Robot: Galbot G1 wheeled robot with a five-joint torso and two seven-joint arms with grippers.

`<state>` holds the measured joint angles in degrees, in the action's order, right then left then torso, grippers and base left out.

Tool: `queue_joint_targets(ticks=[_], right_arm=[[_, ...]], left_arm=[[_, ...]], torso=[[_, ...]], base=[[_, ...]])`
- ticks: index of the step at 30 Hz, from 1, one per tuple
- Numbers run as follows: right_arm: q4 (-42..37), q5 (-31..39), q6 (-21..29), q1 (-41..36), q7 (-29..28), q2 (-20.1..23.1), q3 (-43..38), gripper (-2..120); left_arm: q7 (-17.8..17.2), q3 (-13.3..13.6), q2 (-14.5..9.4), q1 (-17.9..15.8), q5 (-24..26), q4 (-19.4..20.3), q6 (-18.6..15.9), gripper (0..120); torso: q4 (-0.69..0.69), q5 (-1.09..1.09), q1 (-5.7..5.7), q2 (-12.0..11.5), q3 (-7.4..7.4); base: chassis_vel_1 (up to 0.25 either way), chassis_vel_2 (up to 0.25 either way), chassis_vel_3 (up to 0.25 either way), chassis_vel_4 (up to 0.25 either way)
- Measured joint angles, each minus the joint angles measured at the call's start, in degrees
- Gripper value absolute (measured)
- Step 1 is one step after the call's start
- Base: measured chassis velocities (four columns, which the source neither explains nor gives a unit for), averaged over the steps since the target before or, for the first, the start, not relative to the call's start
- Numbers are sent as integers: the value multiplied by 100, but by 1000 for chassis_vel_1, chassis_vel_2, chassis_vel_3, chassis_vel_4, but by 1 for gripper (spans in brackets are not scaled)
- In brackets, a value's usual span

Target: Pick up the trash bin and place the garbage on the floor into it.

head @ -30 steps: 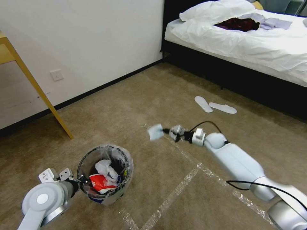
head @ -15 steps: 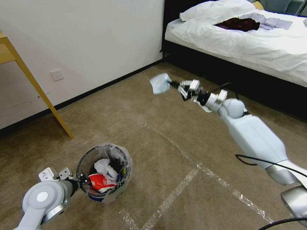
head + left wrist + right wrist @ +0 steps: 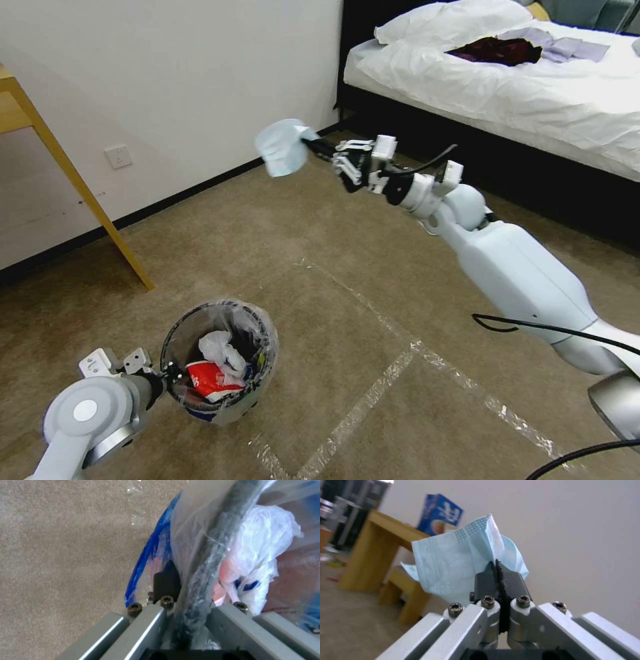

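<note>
Left gripper (image 3: pixel 167 377) sits at the lower left of the head view, clamped on the near rim of the bin (image 3: pixel 257 360); we see our left arm come up from the bottom left corner with its round grey joint nearest the camera. In the left wrist view the dark pads (image 3: pixel 166 580) pinch the bin's rim (image 3: pixel 213 542) and its clear liner (image 3: pixel 186 525), with carpet (image 3: pixel 66 555) at the left of that frame. We see the bin at the lower left of the head view, over the carpet (image 3: pixel 333 280), holding a white crumpled bag (image 3: pixel 223 353) and a red-and-white wrapper (image 3: pixel 207 380). Whether its base touches the carpet we cannot tell.

Moving right, a pale blue face mask (image 3: pixel 283 147) hangs in the upper middle of the head view, up and to the right of the bin in the frame, in front of the white wall (image 3: pixel 167 80). Our right gripper (image 3: pixel 313 141) grasps it by one edge. The right arm runs from the lower right corner up and leftward, stretched out nearly straight, its black cable looping by the wrist. In the right wrist view the black fingertips (image 3: pixel 486 580) are pressed together on the mask (image 3: pixel 453 562), with a wooden table (image 3: pixel 373 545) and a blue box (image 3: pixel 440 512) behind it at upper left.

A tape line (image 3: pixel 373 400) crosses the carpet at lower centre. At the upper right stands a bed (image 3: pixel 507 87).
</note>
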<state>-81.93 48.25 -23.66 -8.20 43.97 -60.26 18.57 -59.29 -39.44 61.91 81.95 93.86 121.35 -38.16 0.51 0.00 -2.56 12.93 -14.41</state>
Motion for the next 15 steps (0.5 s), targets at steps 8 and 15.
queue_joint_targets(ticks=[8, 15], right_arm=[[146, -51, 9, 90, 209, -542, 691, 0], [527, 314, 10, 126, 924, -836, 1170, 0]], left_arm=[[-18, -59, 8, 72, -9, 30, 3, 0], [-23, -50, 13, 40, -16, 31, 3, 0]], torso=[[0, 0, 0, 0, 0], [0, 0, 0, 0, 0]], base=[[0, 0, 0, 0], [0, 0, 0, 0]])
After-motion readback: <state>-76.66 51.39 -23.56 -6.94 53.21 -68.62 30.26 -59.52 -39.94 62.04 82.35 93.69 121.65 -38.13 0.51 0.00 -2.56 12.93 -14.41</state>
